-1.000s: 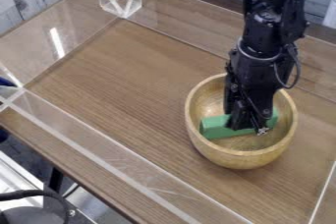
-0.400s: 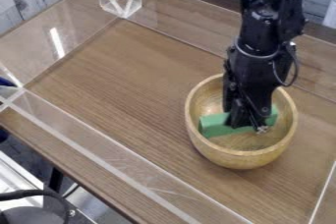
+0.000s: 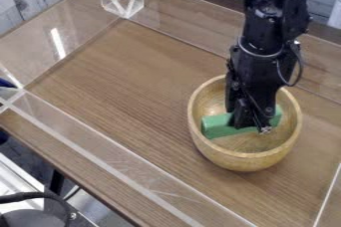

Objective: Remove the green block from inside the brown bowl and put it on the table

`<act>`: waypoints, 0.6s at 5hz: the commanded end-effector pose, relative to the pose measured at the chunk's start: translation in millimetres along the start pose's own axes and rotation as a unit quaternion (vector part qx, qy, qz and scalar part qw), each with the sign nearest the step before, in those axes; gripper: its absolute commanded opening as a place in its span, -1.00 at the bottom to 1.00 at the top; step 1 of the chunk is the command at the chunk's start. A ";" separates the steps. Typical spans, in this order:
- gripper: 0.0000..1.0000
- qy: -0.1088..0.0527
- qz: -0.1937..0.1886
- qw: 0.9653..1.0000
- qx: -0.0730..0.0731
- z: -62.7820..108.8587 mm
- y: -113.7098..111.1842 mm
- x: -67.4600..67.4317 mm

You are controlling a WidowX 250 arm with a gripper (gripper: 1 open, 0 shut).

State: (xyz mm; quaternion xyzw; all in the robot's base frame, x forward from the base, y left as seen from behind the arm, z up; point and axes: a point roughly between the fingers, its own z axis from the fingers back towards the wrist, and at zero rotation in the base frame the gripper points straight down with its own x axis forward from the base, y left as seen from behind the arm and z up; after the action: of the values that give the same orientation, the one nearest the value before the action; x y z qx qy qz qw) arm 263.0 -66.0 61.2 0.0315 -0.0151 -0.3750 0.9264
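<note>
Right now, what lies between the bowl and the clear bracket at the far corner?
Only bare table: nothing stands between the bowl and the bracket in the camera view.

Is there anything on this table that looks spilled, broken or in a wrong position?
Nothing stands out. The brown bowl sits upright on the table, and the pincer is closed on the green block inside it.
</note>
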 end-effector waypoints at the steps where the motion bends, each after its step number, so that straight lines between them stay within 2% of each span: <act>1: -1.00 -0.035 0.001 0.999 0.020 20.6 5.2 7.2; 3: -1.00 -0.038 0.002 0.999 0.020 21.8 4.8 8.3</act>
State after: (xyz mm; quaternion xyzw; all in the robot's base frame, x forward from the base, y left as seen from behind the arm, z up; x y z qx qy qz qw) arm 262.8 -66.6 61.2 0.0309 -0.0152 -0.3739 0.9268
